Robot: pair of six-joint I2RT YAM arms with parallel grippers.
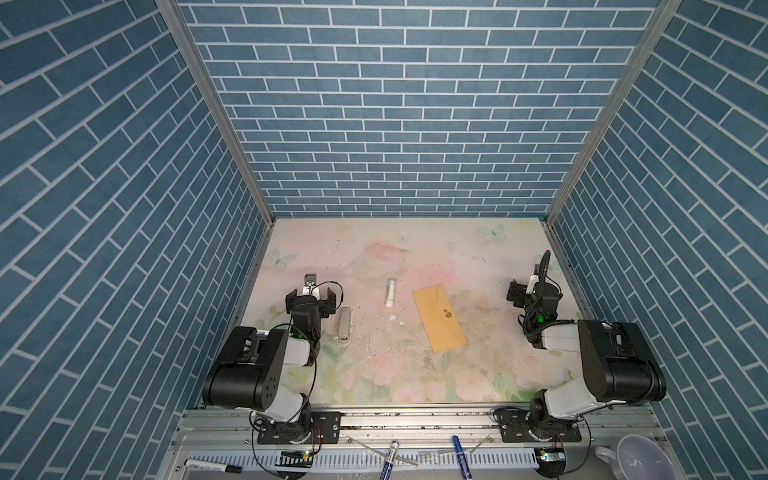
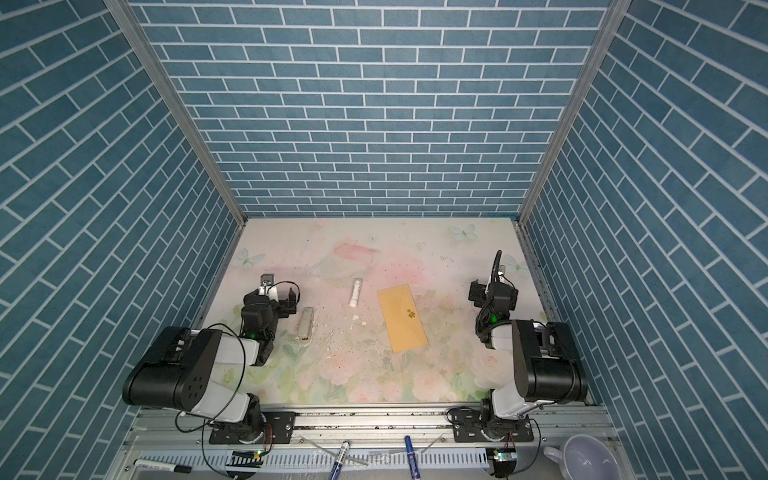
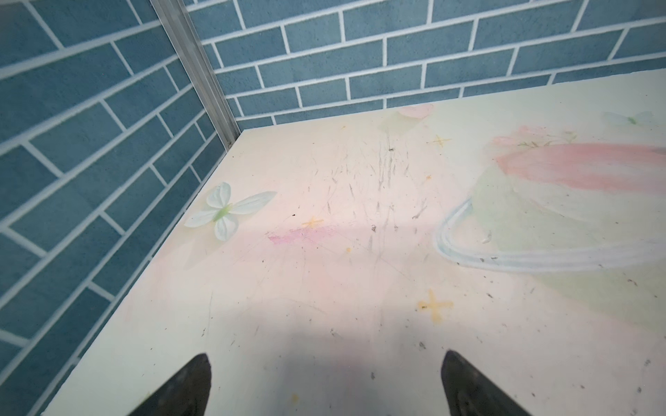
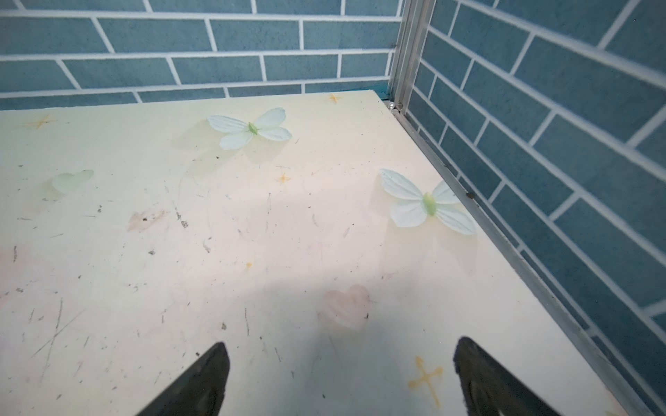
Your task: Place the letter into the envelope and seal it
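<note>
Empty and wide open, left gripper (image 3: 324,354) and right gripper (image 4: 342,344) hang well apart from the flat envelope (image 1: 438,318); letter unseen, likely inside, so next: check the seal

The worktop (image 1: 374,241), printed with pale flowers and butterflies, is scuffed with dark marks. A tan envelope (image 1: 438,318) lies flat and slanted just right of the middle. A white tube (image 1: 390,292) lies near the centre. A narrow pale bar (image 1: 344,325) lies toward the left edge, with small white scraps (image 1: 395,319) between it and the envelope.
</note>
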